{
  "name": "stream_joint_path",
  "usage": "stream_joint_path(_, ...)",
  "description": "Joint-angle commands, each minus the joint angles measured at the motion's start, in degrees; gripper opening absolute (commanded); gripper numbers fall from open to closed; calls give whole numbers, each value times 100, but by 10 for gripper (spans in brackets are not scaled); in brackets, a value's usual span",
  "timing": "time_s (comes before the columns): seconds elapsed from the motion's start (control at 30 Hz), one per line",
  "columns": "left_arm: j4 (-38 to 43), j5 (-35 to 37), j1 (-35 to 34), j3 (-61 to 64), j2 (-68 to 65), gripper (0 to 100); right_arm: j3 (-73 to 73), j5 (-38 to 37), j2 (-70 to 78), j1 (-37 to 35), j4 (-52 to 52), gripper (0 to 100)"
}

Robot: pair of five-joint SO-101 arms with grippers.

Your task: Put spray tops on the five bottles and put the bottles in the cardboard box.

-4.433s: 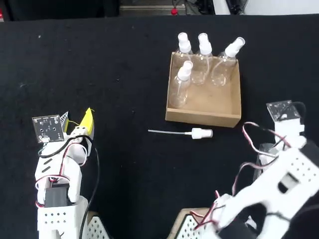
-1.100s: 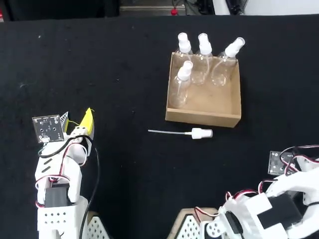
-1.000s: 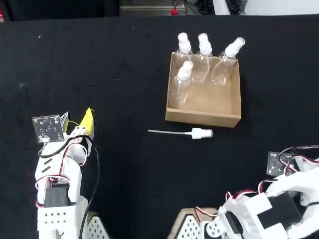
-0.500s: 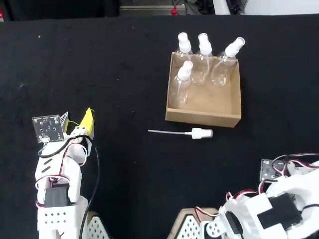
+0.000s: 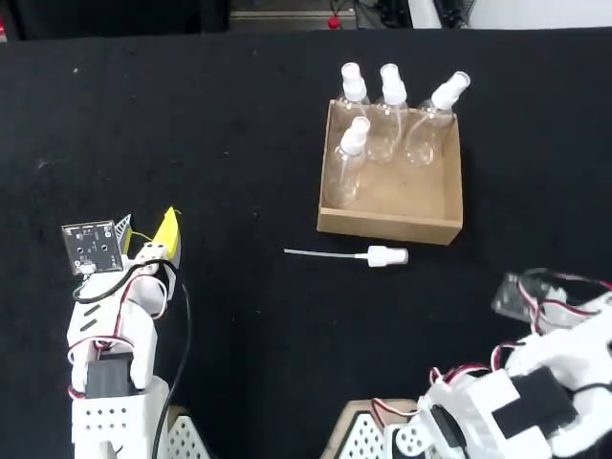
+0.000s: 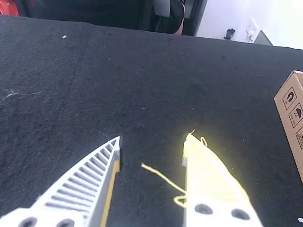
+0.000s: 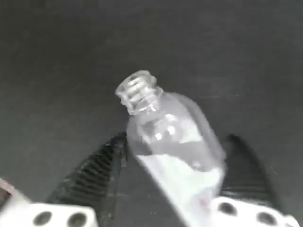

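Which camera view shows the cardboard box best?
The high view: it shows the whole cardboard box from above, open, with four capped bottles standing inside. The left wrist view catches only part of one outer side wall at the picture's edge.

The right gripper [image 7: 177, 142], closing on a bottle [image 7: 170, 127], has lowered.

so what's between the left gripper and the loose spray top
Nothing. In the high view, the stretch from the left gripper to the spray top is bare black table; the top's thin tube points toward the gripper.
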State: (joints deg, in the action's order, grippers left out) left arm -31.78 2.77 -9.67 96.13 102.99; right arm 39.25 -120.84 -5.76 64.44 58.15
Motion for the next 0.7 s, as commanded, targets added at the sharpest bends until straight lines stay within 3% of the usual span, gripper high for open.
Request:
stream_joint_path(0.0,105,44,66,127,-9,209,-13,1407,-31,-431,-360,5)
stream_joint_path(0.17,105,44,66,127,-9,209,-40,3499,-31,-985,-404,32)
stream_joint_path(0.43,105,44,66,127,-9,209,-382,7640,-22,-1336,-422,12)
stream_joint_path(0.53,105,44,66,127,-9,209,-523,8404,-22,-1345,-369,41)
stream_joint_path(0.67,105,44,48,127,-9,209,-541,8624,-22,-1345,-369,227)
